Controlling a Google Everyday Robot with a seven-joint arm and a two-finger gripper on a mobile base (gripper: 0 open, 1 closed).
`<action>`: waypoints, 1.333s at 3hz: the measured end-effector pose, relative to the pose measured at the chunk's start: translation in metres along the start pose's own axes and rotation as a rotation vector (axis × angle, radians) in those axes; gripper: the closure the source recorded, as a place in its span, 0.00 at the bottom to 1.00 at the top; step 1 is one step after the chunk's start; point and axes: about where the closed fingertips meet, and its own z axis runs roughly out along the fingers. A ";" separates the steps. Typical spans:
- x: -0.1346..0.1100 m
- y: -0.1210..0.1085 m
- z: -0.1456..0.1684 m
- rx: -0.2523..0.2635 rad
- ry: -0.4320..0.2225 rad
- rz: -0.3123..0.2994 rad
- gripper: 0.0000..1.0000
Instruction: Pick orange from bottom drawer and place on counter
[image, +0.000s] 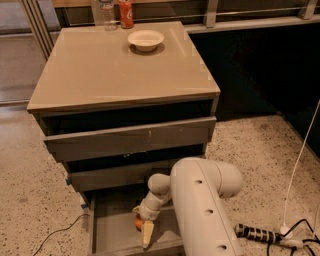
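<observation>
The bottom drawer (112, 227) is pulled out, its flat grey floor showing. In it lies the orange (138, 222), only a small orange sliver visible to the left of my gripper (145, 231). The gripper reaches down into the drawer from the white arm (200, 205), and its pale fingertips (147, 234) point toward the drawer's front edge, right beside the fruit. The counter (120, 65), a glossy beige slab, tops the grey cabinet above.
A white bowl (145, 39) sits at the back of the counter, with a red soda can (125, 12) and a clear bottle (106, 9) behind it. The two upper drawers (130, 140) stand slightly open. A power strip (260, 234) and cables lie on the speckled floor at right.
</observation>
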 end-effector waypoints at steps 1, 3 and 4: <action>-0.003 0.003 0.003 0.060 0.089 0.011 0.00; 0.008 -0.015 0.011 0.087 0.096 0.056 0.00; 0.008 -0.015 0.011 0.087 0.096 0.056 0.00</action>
